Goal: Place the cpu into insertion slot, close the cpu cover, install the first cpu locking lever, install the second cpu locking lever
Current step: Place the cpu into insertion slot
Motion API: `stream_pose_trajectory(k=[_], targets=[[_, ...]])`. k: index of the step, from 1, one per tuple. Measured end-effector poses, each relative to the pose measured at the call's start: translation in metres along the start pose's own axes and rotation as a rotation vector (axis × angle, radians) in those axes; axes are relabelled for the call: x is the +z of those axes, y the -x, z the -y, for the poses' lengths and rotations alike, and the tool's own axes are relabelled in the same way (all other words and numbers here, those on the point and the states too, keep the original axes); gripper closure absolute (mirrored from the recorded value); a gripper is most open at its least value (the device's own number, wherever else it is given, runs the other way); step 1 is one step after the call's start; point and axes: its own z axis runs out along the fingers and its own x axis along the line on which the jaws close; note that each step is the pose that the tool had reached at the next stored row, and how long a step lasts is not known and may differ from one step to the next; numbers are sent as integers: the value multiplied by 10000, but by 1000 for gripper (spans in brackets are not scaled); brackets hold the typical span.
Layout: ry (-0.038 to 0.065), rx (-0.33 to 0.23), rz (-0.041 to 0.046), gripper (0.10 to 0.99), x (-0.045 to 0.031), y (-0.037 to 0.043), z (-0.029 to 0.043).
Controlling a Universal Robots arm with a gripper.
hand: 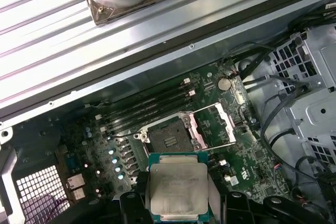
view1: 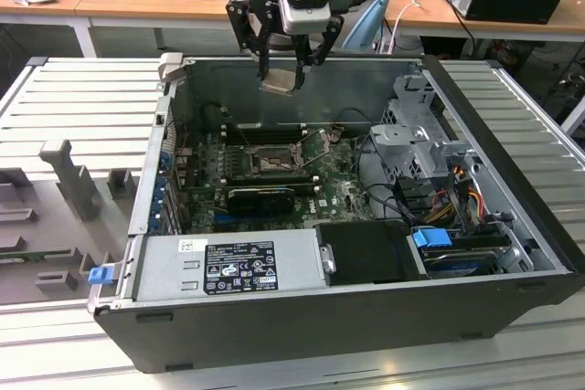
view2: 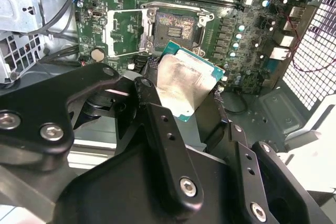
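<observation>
Well above the motherboard, the gripper clamps the cpu; below, the insertion slot lies bare, cpu cover swung open.

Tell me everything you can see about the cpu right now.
The cpu is a flat square chip with a dull, smudged silver metal top set on a green-edged base. The pincer is shut on it at opposite edges and holds it in the air above the motherboard, short of the uncovered insertion slot. Nothing but the pincer touches it.
</observation>
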Motion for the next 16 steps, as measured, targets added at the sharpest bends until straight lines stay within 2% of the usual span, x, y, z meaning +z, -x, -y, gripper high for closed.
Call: stream_pose_trajectory(k=[16], targets=[[14,786,66,557,5,0,0]])
